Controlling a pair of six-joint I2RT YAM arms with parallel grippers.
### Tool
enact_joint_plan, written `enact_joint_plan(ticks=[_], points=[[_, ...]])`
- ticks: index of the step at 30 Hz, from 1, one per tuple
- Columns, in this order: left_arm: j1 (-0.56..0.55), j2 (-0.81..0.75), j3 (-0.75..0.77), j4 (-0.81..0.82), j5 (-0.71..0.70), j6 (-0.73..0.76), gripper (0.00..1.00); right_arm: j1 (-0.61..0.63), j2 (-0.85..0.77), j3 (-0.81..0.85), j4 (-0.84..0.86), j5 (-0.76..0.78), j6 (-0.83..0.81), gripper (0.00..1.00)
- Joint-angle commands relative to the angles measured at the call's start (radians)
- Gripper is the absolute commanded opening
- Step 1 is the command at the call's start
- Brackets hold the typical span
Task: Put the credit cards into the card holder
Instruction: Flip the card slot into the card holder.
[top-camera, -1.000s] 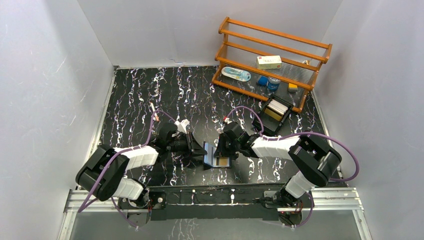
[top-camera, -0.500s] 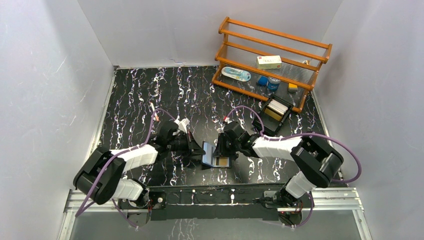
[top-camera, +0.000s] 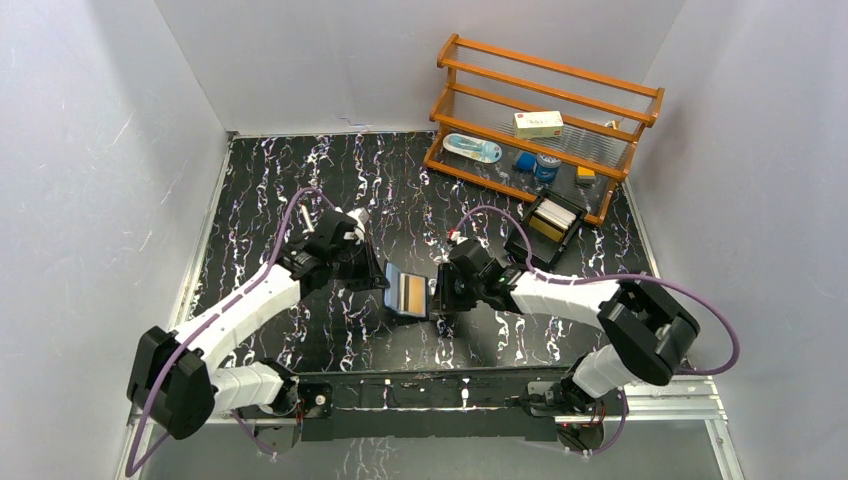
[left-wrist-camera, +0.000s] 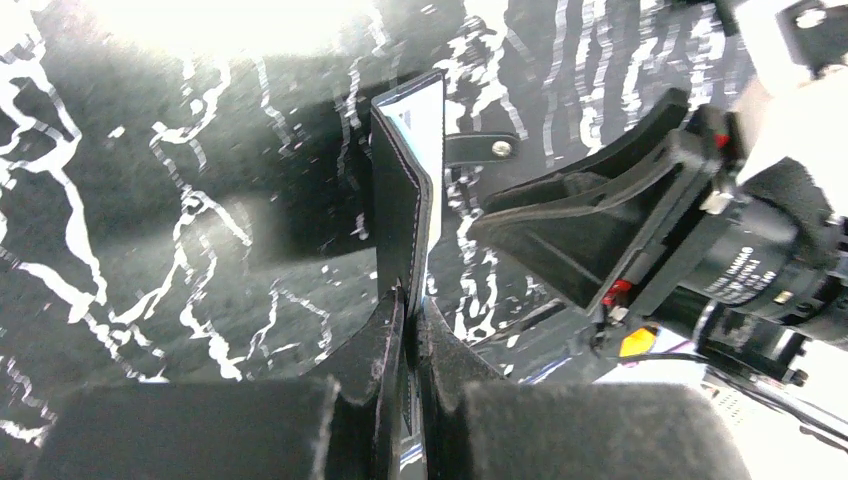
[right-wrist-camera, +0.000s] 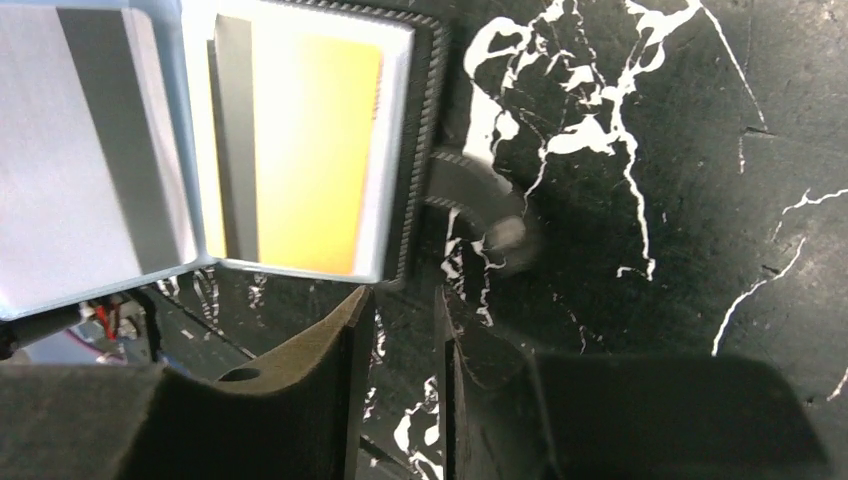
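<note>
L gripper (left-wrist-camera: 405, 318) clamped on wallet (left-wrist-camera: 403, 205), pinching one flap by its edge. Fingers (left-wrist-camera: 365, 392) squeezed tight on the leather, which shows edge-on and upright in L wrist view.

Wallet held open at near-centre of table (top-camera: 300, 190), between the two grippers. Inner faces turned toward R arm. In R wrist view, silvery-blue pocket (right-wrist-camera: 90, 170) on one half, tan pocket (right-wrist-camera: 300, 150) on the other, black stitched border round both. Snap tab (right-wrist-camera: 480, 215) sticks out from edge of tan half, hanging over the table. Can't tell whether wallet's lower edge touches the table or is held clear of it.

R gripper (right-wrist-camera: 400, 300) sits just beside wallet, by edge of tan half and near the tab, tips close but apart from the leather. Fingers (right-wrist-camera: 335, 348) almost pressed together, only a thin gap w/ table showing through, gripping nothing.

White and tan cards (top-camera: 548, 222) stacked in black box (top-camera: 575, 238) at far R of table. Box just in front of wooden shelf (top-camera: 545, 110), well apart from wallet and both grippers. Shelf carries a few small items, too small to identify.
</note>
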Motion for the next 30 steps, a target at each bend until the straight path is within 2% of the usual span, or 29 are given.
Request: enact_joint_plan(ticks=[1,4,8,19,27,30], points=[[-0.015,0.071,0.089,-0.255,-0.064,0.030,0.00,0.003,0.059,0.034,0.052,0.010,-0.033,0.35],[-0.037,0.095,0.135,-0.290,-0.101,0.026,0.00,0.003,0.093,0.042,0.065,0.006,-0.044,0.34],[-0.043,0.126,0.146,-0.260,-0.036,0.023,0.00,0.003,0.128,0.039,0.094,-0.007,-0.051,0.33],[-0.045,0.135,0.039,-0.033,0.097,0.025,0.00,0.003,0.153,0.020,0.119,-0.016,-0.044,0.32],[-0.045,0.150,0.003,0.009,0.113,0.033,0.00,0.003,0.160,0.021,0.119,-0.022,-0.040,0.33],[-0.045,0.141,-0.012,0.009,0.094,0.036,0.00,0.002,0.136,0.045,0.033,0.023,-0.056,0.34]])
